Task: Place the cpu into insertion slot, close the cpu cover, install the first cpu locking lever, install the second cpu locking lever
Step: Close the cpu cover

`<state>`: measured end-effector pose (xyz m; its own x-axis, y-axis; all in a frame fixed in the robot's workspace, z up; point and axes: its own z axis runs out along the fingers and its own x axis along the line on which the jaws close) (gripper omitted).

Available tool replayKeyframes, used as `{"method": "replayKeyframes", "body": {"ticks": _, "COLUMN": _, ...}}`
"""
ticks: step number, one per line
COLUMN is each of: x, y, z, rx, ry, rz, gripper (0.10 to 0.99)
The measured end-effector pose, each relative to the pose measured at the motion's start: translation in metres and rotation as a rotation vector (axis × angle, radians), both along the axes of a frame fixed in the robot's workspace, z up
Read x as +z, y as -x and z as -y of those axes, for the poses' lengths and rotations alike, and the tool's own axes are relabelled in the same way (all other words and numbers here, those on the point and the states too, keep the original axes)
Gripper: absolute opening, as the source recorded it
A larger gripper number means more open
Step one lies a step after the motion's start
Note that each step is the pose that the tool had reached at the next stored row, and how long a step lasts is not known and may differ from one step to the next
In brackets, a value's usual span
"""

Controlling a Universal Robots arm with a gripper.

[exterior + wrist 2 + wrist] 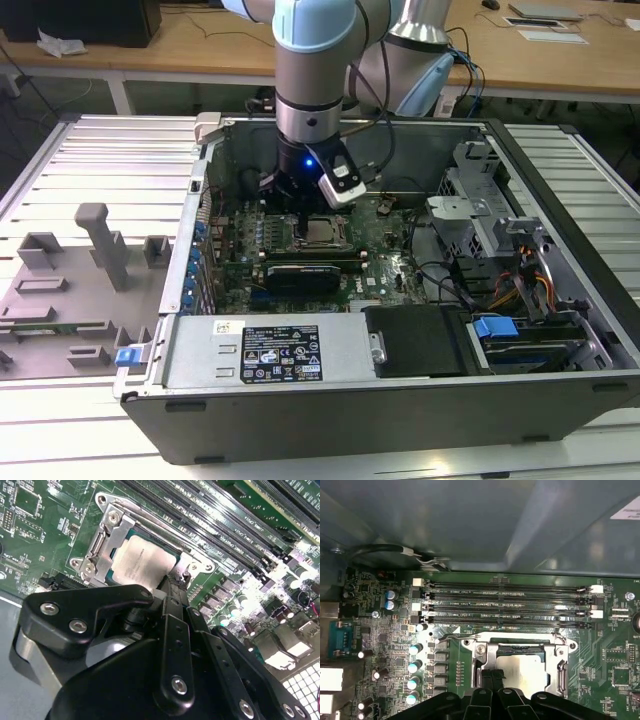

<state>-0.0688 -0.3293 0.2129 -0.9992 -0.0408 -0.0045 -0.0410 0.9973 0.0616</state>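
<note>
The gripper (pixel 176 584), fingers pinched close together, has its tips at the edge of the cpu cover (pixel 107 539), just beside the cpu (pixel 144 560) lying flat under it.

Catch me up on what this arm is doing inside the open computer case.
The robot arm's black gripper is lowered onto the green motherboard, with its fingers together at one edge of the square insertion slot. The flat square cpu with the dull silver top already sits in that slot. The thin grey metal cpu cover lies down around it, and the chip shows through its window.
</note>
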Motion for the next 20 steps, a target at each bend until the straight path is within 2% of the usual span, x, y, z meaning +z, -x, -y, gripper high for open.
{"method": "replayKeyframes", "body": {"ticks": 4, "x": -0.0008, "y": 0.0026, "z": 0.0001, "rx": 0.038, "ry": 0.0, "rz": -0.0001, "gripper": 0.106}}
{"method": "replayKeyframes", "body": {"ticks": 10, "x": -0.0057, "y": 0.0038, "z": 0.0001, "rx": 0.04, "ry": 0.0, "rz": -0.0001, "gripper": 0.106}}
{"method": "replayKeyframes", "body": {"ticks": 20, "x": -0.0072, "y": 0.0015, "z": 0.0001, "rx": 0.04, "ry": 0.0, "rz": -0.0001, "gripper": 0.106}}
